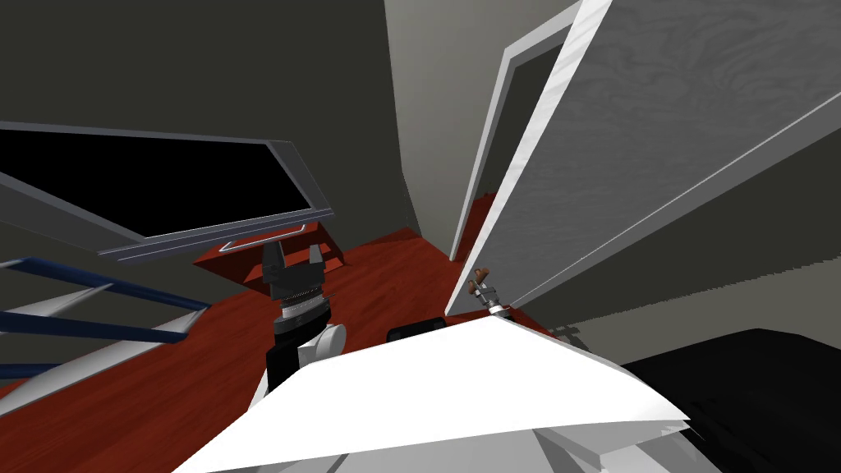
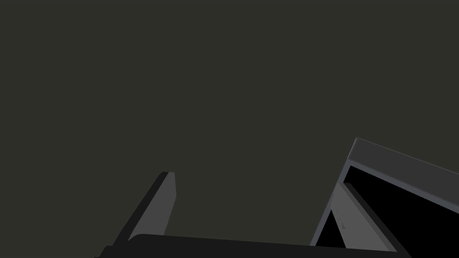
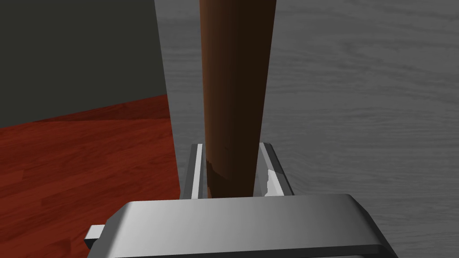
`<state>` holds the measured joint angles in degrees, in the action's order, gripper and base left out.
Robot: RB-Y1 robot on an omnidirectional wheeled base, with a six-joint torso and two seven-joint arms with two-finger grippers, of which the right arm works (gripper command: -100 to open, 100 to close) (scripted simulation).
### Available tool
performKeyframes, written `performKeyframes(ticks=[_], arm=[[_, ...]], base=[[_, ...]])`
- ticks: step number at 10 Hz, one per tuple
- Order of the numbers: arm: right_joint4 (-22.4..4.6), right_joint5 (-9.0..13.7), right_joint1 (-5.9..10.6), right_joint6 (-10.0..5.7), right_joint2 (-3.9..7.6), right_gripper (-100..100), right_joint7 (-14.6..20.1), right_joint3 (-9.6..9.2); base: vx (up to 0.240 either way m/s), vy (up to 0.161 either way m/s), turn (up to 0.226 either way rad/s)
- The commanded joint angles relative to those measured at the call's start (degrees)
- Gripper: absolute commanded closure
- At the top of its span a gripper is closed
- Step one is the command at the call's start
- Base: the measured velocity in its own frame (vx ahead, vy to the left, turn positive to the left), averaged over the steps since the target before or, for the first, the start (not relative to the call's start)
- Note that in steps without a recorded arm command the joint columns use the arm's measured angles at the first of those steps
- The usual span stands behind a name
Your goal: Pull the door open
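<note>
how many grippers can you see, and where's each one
2. The right gripper is shut on the brown handle at the grey door's edge. The left gripper is open, raised over the red floor, apart from the door.

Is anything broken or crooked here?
Nothing looks broken or spilled. The grey door stands partly open, which fits the job, and the right hand is shut on its brown handle. The left hand hangs open above the red floor. Everything slants together, so that is just the camera.
</note>
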<state>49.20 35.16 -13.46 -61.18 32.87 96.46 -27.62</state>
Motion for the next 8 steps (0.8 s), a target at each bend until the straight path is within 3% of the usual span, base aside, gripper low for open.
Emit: performKeyframes(ticks=[1, 2, 8], arm=[[0.08, -0.12, -0.04, 0.07, -0.13, 100, 0.0, -0.23], [-0.5, -0.28, -0.34, -1.11, 0.43, 100, 0.63, -0.6], [-0.5, -0.28, -0.34, -1.11, 0.43, 100, 0.63, -0.6]], base=[[-0.002, 0.006, 0.017], [-0.005, 0.015, 0.042], [-0.001, 0.003, 0.008]])
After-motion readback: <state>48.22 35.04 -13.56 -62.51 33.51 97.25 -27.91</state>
